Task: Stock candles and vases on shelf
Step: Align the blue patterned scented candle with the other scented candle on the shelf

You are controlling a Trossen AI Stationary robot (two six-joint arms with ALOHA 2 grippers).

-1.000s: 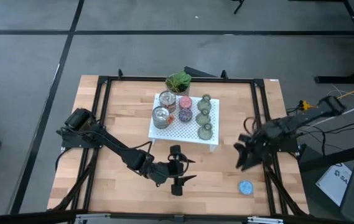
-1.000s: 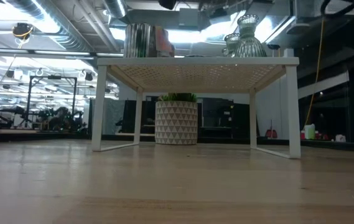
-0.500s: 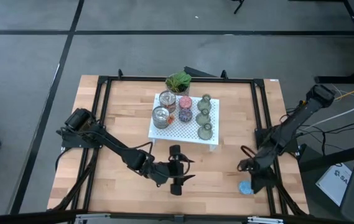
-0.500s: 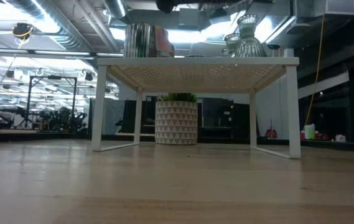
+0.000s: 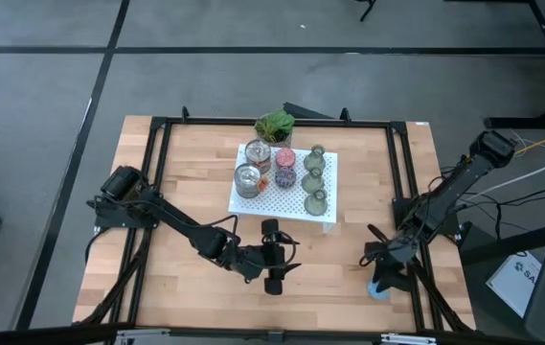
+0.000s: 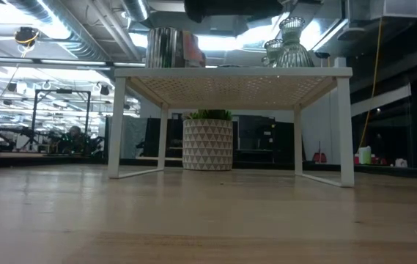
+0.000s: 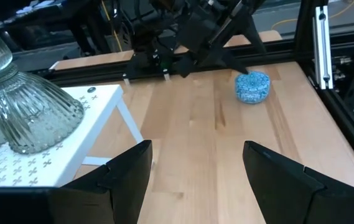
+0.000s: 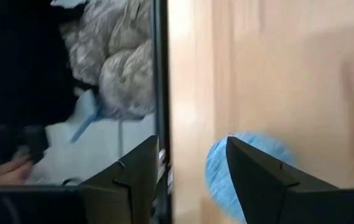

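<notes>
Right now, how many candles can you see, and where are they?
5. Four stand on the shelf: two silver tins, a pink one and a dark one. A light blue candle lies on the table under the right end effector. None seems hidden.

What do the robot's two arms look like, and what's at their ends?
Both arms are black, thin and jointed, with chunky round joints near their bases. The left arm ends in a tool with two flat, dark, wedge-shaped fingers. The right arm has the same kind of tool, and loose cables, one yellow, trail near its base.
</notes>
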